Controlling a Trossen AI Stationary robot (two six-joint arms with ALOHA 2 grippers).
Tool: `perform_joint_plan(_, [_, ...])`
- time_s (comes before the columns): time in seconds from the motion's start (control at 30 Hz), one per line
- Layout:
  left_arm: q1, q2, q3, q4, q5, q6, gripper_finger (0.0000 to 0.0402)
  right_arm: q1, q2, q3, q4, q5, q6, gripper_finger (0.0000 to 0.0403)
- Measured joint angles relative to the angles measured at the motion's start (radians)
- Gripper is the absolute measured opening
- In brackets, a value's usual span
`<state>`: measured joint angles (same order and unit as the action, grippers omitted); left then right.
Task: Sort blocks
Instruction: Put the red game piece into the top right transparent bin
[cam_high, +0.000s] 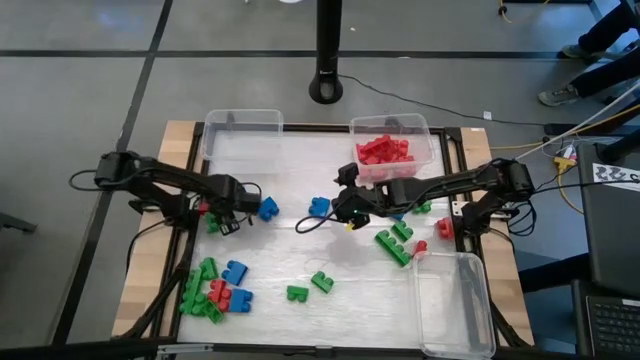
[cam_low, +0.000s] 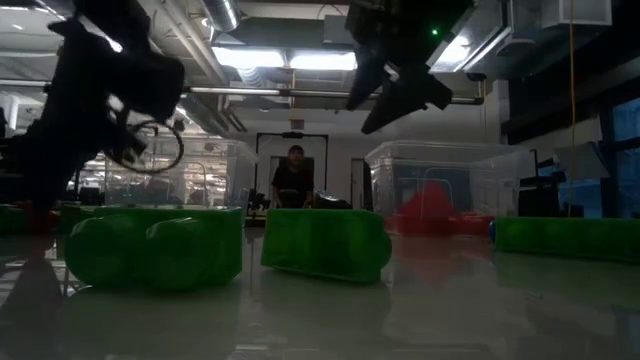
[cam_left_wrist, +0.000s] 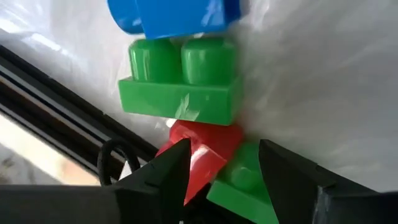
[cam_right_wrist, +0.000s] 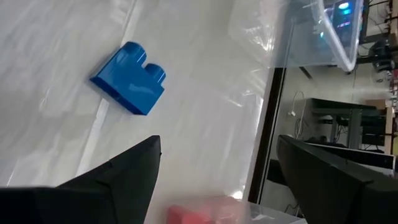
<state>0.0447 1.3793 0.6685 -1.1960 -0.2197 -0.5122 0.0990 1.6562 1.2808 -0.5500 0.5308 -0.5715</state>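
Red, green and blue blocks lie scattered on the white table. My left gripper (cam_high: 228, 212) is low at the table's left side and open. In the left wrist view its fingers (cam_left_wrist: 224, 149) stand on either side of a red block (cam_left_wrist: 208, 146) that rests against a green block (cam_left_wrist: 245, 183). Beyond these lie another green block (cam_left_wrist: 180, 87) and a blue block (cam_left_wrist: 174, 15). My right gripper (cam_high: 348, 207) is open near the table's middle and raised above it (cam_low: 395, 85). A blue block (cam_right_wrist: 130, 78) lies ahead of it (cam_high: 319, 207). My left gripper has one fingertip (cam_left_wrist: 177, 158) close against the red block's side (cam_left_wrist: 193, 149), coming slanting from above. I cannot tell whether it touches. The block lies on the table.
A clear bin holding red blocks (cam_high: 392, 150) stands at the far edge, with an empty clear bin (cam_high: 243, 135) to its left. Another clear bin (cam_high: 455, 300) is at the near right corner. A mixed pile (cam_high: 215, 290) lies near left. Green blocks (cam_high: 395, 240) lie right of centre. A person (cam_low: 293, 180) stands behind the table.
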Motion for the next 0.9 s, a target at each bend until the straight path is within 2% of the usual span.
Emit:
perform_joint_plan(0.23, [0.015,0.132,0.0,-0.006,0.03,0.077,0.018,0.0,0.0,0.0,-0.035,-0.009,0.022,0.0319])
perform_joint_plan(0.6, [0.017,0.143,-0.004,-0.003,-0.004,0.026,0.0179,0.0,0.0,0.0,-0.028,-0.008,0.022,0.0319])
perform_joint_plan(0.73, [0.017,0.143,-0.006,-0.001,-0.031,-0.024,0.0154,0.0,0.0,0.0,-0.028,-0.014,0.029,0.0319])
perform_joint_plan(0.9, [0.016,0.143,-0.006,-0.004,-0.058,-0.062,0.0097,0.0,0.0,0.0,-0.028,-0.027,0.029,0.0319])
